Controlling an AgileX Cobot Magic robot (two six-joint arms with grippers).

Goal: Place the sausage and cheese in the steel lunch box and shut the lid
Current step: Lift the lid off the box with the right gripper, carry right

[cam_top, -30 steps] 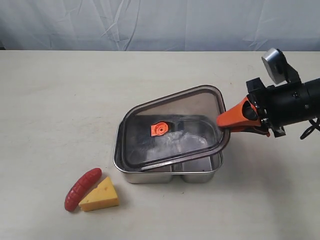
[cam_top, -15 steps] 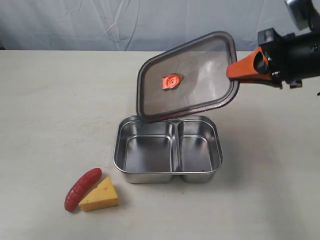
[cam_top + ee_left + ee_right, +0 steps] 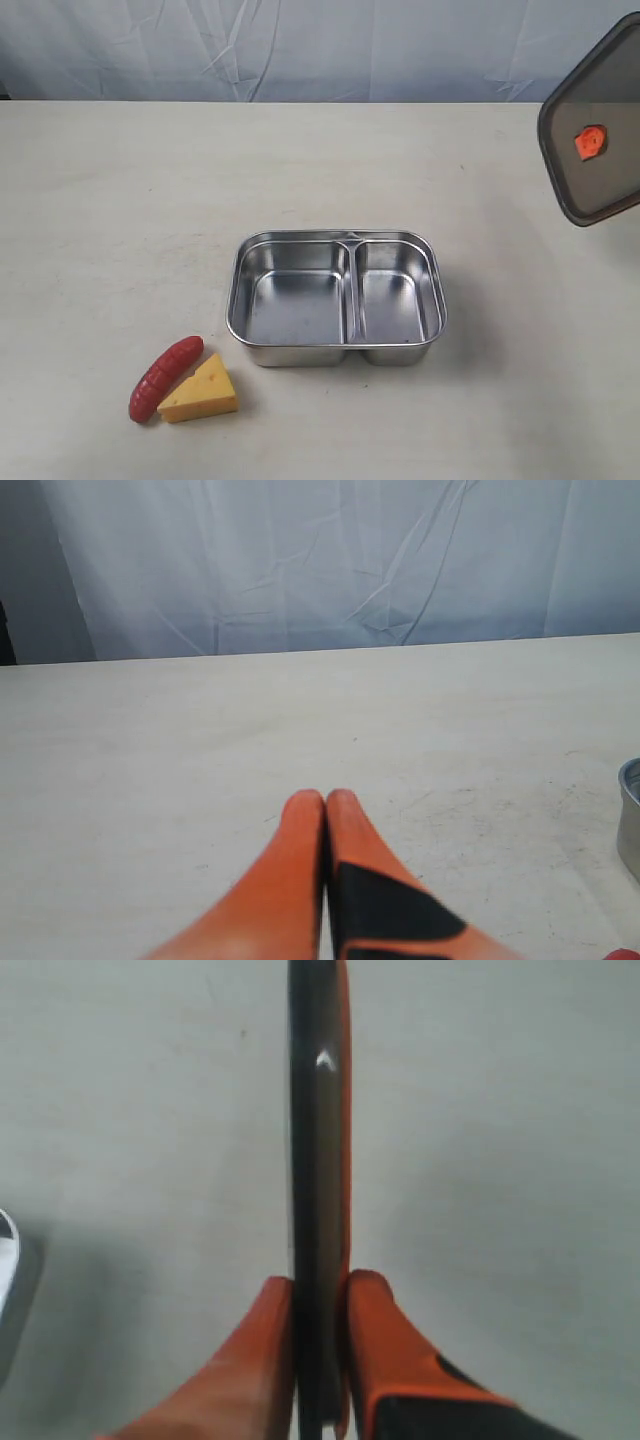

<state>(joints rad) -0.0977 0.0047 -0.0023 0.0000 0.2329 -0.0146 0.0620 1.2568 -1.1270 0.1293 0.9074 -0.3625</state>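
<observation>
Right gripper (image 3: 320, 1282) clenched on the lid (image 3: 318, 1110), pinching its thin edge between both fingers; the wrist view shows the lid edge-on with its orange seal rim on one side. In the exterior view the lid (image 3: 600, 170) hangs in the air at 2 o'clock from the steel lunch box (image 3: 236, 300), tilted and partly cut off by the frame, with the claw itself out of shot. Left gripper (image 3: 325, 802) is clamped shut on nothing, well above the bare table (image 3: 120, 200). The box is open, both compartments empty, wider one on the 9 o'clock side. The sausage (image 3: 165, 378) and cheese (image 3: 200, 390) lie at 8 o'clock from the box, near it. The sausage is at 9 o'clock of the cheese, just beside or touching, can't tell. Both are well apart from the lid-holding claw, across the box from it. Handling guess: both toys are light, stiff plastic. The sausage is rounded and ribbed and likely to roll, so pinch across its middle. The cheese wedge would squirt out of a grip on its slanted sides, so take it near the thick end. The sausage crowds the cheese, so the fingers need room. The lid is thin, rigid, probably slick, and could pivot in an edge grip.
</observation>
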